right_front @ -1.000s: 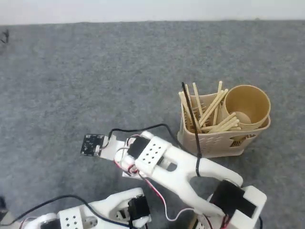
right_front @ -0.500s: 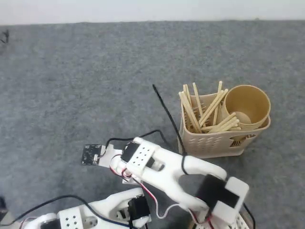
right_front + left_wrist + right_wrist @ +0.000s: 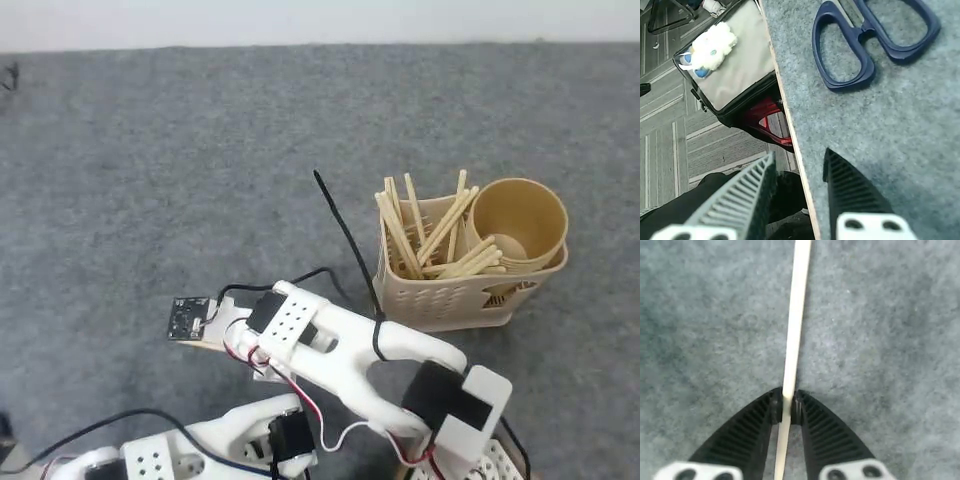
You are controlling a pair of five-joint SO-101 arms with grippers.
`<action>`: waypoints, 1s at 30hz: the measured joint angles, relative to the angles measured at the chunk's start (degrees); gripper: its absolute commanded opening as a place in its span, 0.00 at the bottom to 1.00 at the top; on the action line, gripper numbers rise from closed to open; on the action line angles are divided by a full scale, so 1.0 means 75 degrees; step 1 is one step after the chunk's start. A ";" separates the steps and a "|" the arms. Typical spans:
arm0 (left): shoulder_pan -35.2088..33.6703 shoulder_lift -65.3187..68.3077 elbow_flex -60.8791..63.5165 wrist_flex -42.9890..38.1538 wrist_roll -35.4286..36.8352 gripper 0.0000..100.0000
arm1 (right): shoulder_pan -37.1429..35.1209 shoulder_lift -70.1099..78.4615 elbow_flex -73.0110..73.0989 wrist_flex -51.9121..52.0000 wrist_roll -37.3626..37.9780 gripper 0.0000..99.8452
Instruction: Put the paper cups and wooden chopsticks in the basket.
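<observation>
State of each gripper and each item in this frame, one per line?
Right gripper: shut on wooden chopstick.
Left gripper: open, empty.
Basket: upright, partly filled.
Paper cups: nested, upright in basket.
Other chopsticks: standing tilted in basket.
Scissors: lying flat, handles together.

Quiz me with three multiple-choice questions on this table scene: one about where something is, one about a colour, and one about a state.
1. Where is the paper cup relative to the basket?
A. beside it
B. inside it
C. behind it

2. What colour are the handles of the scissors?
A. dark blue
B. red
C. yellow

3. What state is the right tool in?
A. open and empty
B. shut on a cup
C. shut on a chopstick

Answers:
1 B: in the high view the cup stands within the basket's walls.
2 A: the left wrist view shows dark blue loops.
3 C: the right wrist view shows its jaws pinching the stick.
</observation>
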 measured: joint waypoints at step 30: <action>0.5392 0.0000 0.0000 -0.0680 0.0000 0.14 | 0.2825 -0.3950 -0.7185 0.4689 0.0352 0.01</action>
